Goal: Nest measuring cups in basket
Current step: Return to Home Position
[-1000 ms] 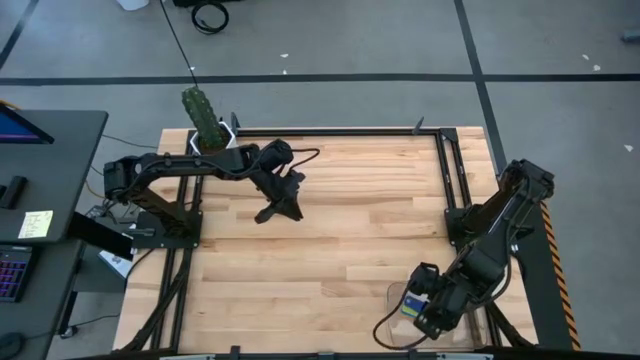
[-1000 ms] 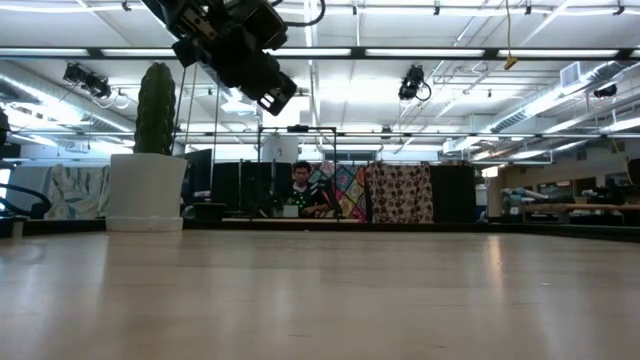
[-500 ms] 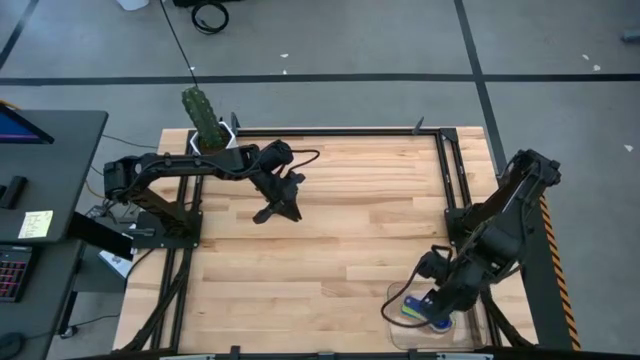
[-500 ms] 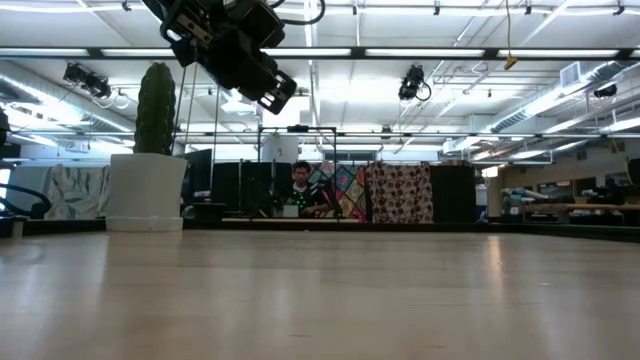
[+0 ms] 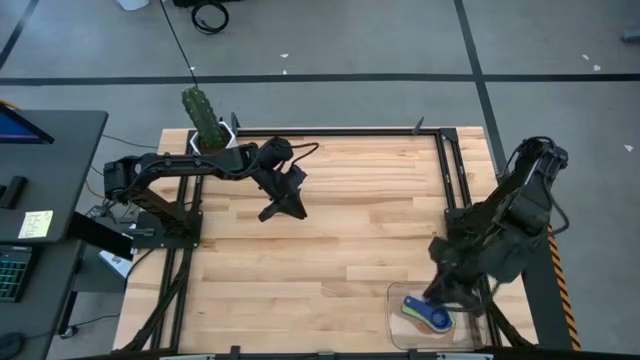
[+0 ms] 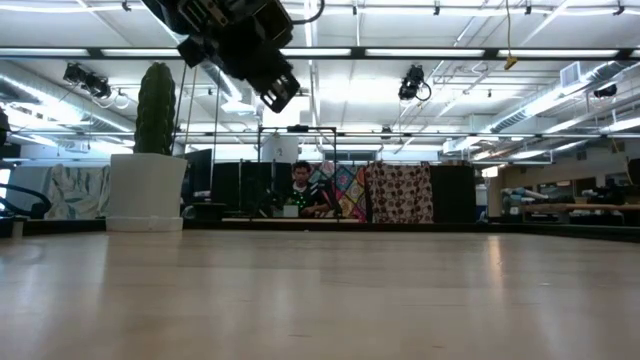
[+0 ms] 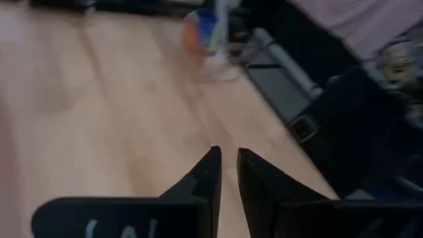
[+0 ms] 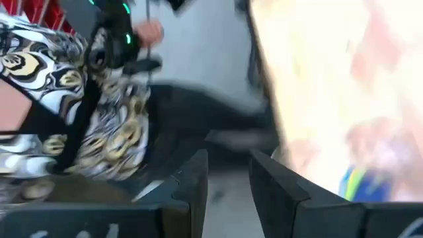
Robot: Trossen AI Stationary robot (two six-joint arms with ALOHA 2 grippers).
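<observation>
The clear basket [image 5: 400, 300] stands at the table's near right corner. A stack of measuring cups [image 5: 428, 314] lies inside it, with blue on top and green and yellow at the edges. The left wrist view shows the cups [image 7: 201, 32] far off, and the right wrist view shows them as a blue and yellow blur [image 8: 360, 182]. My right gripper [image 5: 437, 293] hangs above the basket's far side, open and empty [image 8: 228, 158]. My left gripper [image 5: 282, 206] hovers high over the far left of the table, its fingers [image 7: 227, 155] a narrow gap apart with nothing between them.
A white pot with a green cactus [image 5: 205, 125] stands at the table's far left corner and also shows in the low view [image 6: 145, 190]. Bare wood [image 5: 340, 230] spans the middle of the table. A person sits in the room beyond the table [image 6: 300, 190].
My right gripper has risen out of the basket and moved a little toward the table's far side, turning as it went. The cup stack it covered now shows in the basket. My left gripper has rolled a little in place.
</observation>
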